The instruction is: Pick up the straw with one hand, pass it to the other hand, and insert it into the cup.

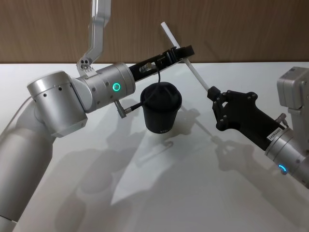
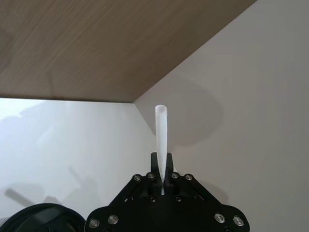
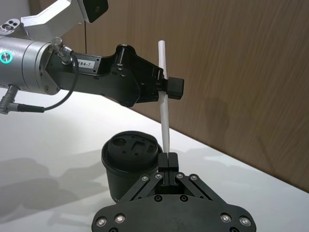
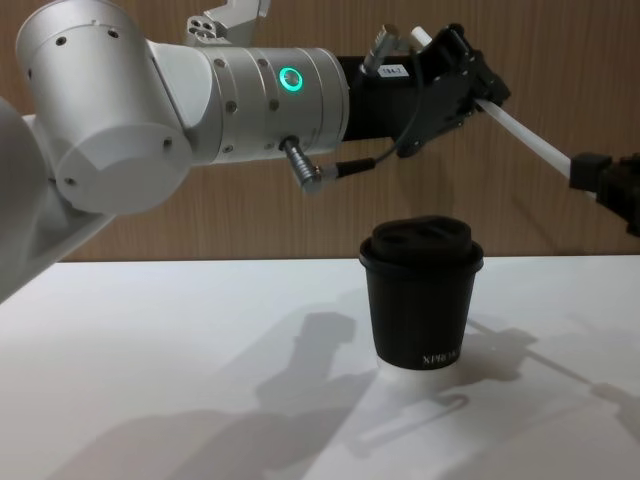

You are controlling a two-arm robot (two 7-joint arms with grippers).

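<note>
The white straw (image 1: 195, 72) hangs slanted in the air above and behind the cup (image 1: 161, 108). My left gripper (image 1: 186, 50), on the silver arm with the green ring light, is shut on the straw's upper part. My right gripper (image 1: 211, 92) is shut on its lower end. In the right wrist view the straw (image 3: 165, 125) rises from the right gripper (image 3: 167, 159) through the left gripper (image 3: 169, 88). The black lidded cup (image 4: 422, 300) stands upright on the table, below the straw (image 4: 530, 140). From the left wrist, the straw (image 2: 161, 130) sticks out past the left gripper (image 2: 161, 181).
The white table (image 1: 193, 193) spreads around the cup, with a wooden wall (image 1: 231, 29) behind it. My left arm's bulky silver elbow (image 1: 53, 101) hangs over the table's left side. My right arm's wrist (image 1: 285, 150) comes in from the right edge.
</note>
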